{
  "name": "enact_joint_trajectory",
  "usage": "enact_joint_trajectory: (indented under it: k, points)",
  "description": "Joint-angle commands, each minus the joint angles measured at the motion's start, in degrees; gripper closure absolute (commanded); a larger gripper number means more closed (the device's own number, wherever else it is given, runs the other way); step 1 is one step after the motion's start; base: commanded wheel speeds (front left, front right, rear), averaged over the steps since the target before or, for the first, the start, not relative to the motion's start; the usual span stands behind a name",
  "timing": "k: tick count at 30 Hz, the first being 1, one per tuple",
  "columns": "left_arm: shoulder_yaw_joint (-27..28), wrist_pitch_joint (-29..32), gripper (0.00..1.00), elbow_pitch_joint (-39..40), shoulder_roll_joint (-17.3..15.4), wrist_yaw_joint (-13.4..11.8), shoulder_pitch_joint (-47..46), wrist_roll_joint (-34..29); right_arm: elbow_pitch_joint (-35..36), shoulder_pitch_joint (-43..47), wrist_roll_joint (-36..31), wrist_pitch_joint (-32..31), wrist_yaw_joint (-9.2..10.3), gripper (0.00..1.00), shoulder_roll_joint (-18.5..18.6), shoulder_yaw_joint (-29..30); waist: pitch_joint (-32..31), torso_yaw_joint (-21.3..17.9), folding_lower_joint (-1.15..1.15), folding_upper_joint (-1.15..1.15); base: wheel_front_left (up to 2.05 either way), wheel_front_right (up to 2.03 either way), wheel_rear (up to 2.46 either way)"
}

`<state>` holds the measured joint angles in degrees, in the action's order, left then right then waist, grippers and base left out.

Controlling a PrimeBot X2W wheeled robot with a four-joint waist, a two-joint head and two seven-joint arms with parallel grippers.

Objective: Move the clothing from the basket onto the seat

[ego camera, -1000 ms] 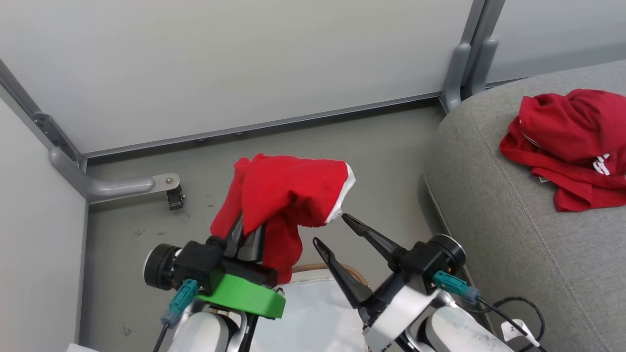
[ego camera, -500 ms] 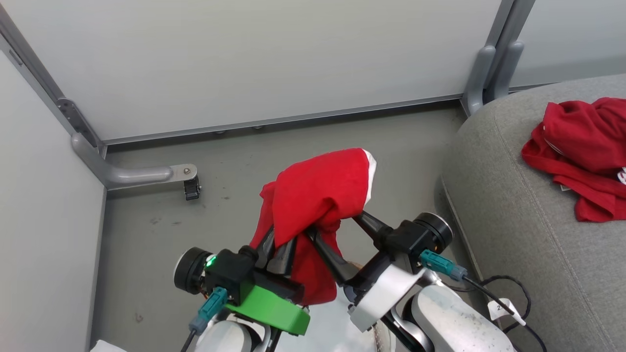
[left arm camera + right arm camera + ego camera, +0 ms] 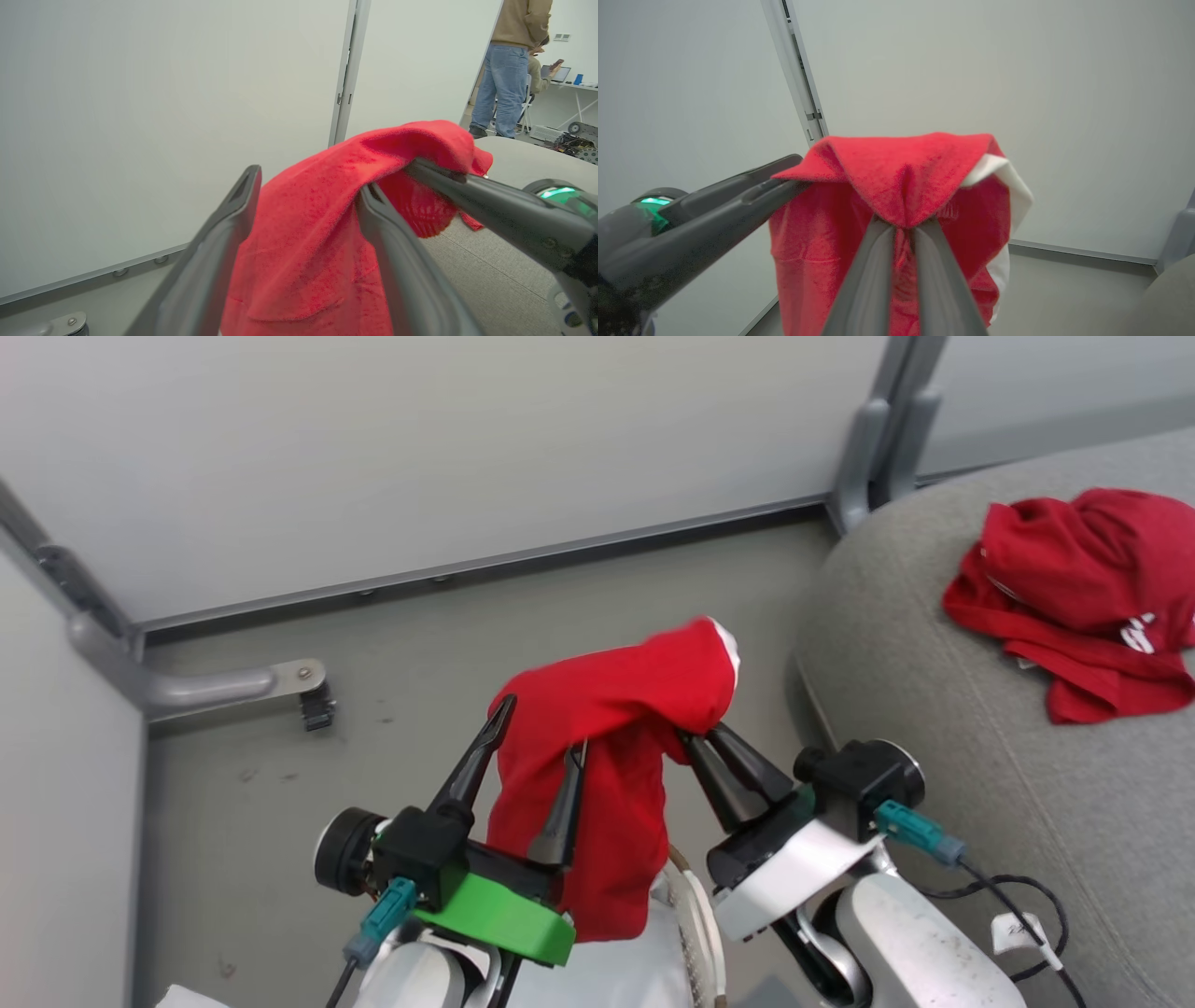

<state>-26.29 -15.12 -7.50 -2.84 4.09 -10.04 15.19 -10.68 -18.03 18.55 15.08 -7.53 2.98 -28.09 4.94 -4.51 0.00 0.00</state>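
Note:
A red garment with a white edge (image 3: 616,709) hangs in the air above the floor. My right gripper (image 3: 698,737) is shut on its upper fold; in the right wrist view the gripper (image 3: 903,226) pinches the cloth. My left gripper (image 3: 540,733) stands open, the cloth hanging loose between its fingers (image 3: 243,196). A second red garment (image 3: 1074,588) lies crumpled on the grey seat (image 3: 934,737) at the right. A piece of the white basket (image 3: 693,905) shows between my forearms at the bottom edge.
Pale partition walls close the back and left. A metal foot with a black caster (image 3: 313,705) stands on the grey floor at the left. A black cable (image 3: 1027,905) lies by the seat's base. A person (image 3: 509,70) stands far behind the seat.
My left gripper has let go of the garment and opened. My right gripper has shut on the garment. The head camera has shifted.

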Motion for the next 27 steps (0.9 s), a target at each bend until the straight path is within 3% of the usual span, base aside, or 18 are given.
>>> enact_joint_trajectory:
  k: [1, 14, 19, 27]
  points:
    - [0.6, 0.0, 0.0, 0.2, -0.2, 0.2, -0.3, -0.4, 0.7, 0.8, -0.3, 0.1, 0.08, 1.0, 0.1, 1.0, 1.5, -4.7, 0.0, 0.0, 0.0, 0.0, 0.0]
    - [2.9, 0.0, 0.0, -1.8, -0.2, 1.7, -1.9, -2.3, 5.3, 3.7, 0.2, 0.1, 0.07, 1.0, 0.0, 6.8, 3.9, -22.5, 0.0, 0.0, 0.0, 0.0, 0.0]
    - [2.7, 0.0, 0.0, -2.8, -0.2, 2.0, -2.6, -2.8, 6.1, 4.5, 0.5, 0.1, 0.07, 1.0, 0.0, 9.2, 4.7, -25.8, 0.0, 0.0, 0.0, 0.0, 0.0]
    - [1.7, 0.0, 0.0, -4.6, -0.2, 2.8, -4.8, -3.8, 8.6, -0.7, -1.9, 0.1, 0.07, 1.0, 1.1, 14.7, 8.1, -26.6, 0.0, 0.0, 0.0, 0.0, 0.0]
